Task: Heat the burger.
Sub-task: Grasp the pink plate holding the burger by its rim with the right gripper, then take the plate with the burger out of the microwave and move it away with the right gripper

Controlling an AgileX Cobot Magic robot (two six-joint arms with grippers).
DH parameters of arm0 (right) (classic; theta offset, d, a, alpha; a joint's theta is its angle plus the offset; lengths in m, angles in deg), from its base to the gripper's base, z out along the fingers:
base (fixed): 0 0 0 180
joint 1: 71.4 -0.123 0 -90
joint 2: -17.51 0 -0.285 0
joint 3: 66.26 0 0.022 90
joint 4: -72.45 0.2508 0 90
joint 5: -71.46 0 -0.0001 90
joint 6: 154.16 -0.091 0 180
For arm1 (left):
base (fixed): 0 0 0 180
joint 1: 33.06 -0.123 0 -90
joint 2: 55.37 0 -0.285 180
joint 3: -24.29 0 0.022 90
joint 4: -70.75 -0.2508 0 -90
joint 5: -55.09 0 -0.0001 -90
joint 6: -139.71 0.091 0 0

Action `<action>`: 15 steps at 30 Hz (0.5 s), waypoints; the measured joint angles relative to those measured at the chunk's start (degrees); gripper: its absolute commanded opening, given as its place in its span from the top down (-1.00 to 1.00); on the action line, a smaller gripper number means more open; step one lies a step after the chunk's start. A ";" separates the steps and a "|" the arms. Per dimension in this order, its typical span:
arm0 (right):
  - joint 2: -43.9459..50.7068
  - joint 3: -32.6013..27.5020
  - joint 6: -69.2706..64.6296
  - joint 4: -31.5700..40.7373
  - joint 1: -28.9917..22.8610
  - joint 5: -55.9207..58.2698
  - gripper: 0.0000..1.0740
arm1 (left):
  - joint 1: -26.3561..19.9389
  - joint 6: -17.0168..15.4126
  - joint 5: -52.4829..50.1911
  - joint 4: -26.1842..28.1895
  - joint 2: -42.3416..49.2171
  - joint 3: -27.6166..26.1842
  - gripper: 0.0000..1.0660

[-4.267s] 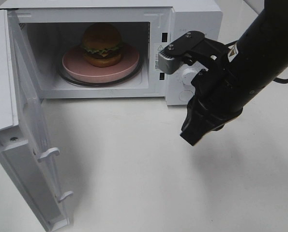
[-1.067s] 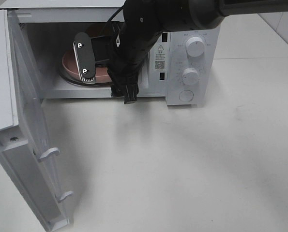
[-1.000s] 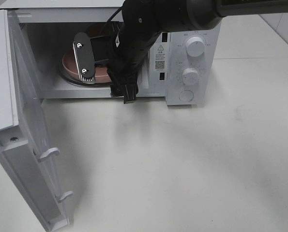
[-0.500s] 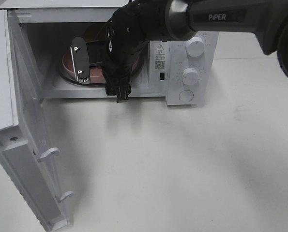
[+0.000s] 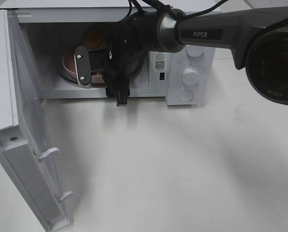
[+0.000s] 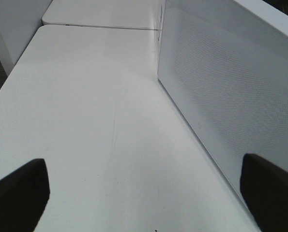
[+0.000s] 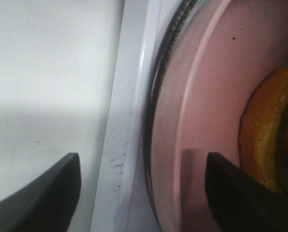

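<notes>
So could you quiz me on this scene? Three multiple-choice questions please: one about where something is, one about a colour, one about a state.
1. Where is the round burger with the glossy golden-brown bun?
A. On the floor
B. On a round plate inside the white microwave oven
C. On top of the oven

2. What colour is that plate?
A. Blue
B. Pink
C. Green

3. How is the oven's white hinged door?
A. Shut
B. Taken off
C. Swung wide open

Answers: 1 B, the bun shows on the plate within the oven's cavity. 2 B, the plate's rim and face are pink in the right wrist view. 3 C, the door stands out to the left of the high view, leaving the cavity in plain sight.
</notes>
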 measured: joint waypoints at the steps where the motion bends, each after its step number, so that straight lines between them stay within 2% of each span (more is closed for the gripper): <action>1: -0.17 0.23 0.00 0.00 0.00 0.00 -0.01 | 0.00 0.00 0.00 0.00 0.00 0.00 -0.88; 2: -0.17 0.40 0.00 0.00 0.00 -0.11 0.13 | 0.00 0.00 0.00 0.00 0.00 0.00 -0.88; 3: -0.17 0.40 0.00 0.00 0.00 -0.11 0.13 | 0.00 0.00 0.00 0.00 0.00 0.00 -0.88; 5: -0.17 0.46 0.00 0.00 0.00 -0.34 0.73 | 0.00 0.00 0.00 0.00 0.00 0.00 -0.88; 6: -0.17 0.46 0.00 0.00 0.00 -0.34 0.73 | 0.00 0.00 0.00 0.00 0.00 0.00 -0.88; 7: -0.17 0.46 0.00 0.00 0.00 -0.34 0.87 | 0.00 0.00 0.00 0.00 0.00 0.00 -0.88; 8: -0.17 0.46 0.00 0.00 0.00 -0.34 0.87 | 0.00 0.00 0.00 0.00 0.00 0.00 -0.88; 9: -0.17 0.52 0.06 0.00 0.00 -0.52 1.00 | 0.00 0.00 0.00 0.00 0.00 0.00 -0.88; 15: -0.34 0.74 0.46 0.57 0.00 -0.06 1.00 | 0.00 0.00 0.00 0.00 0.00 0.00 -0.88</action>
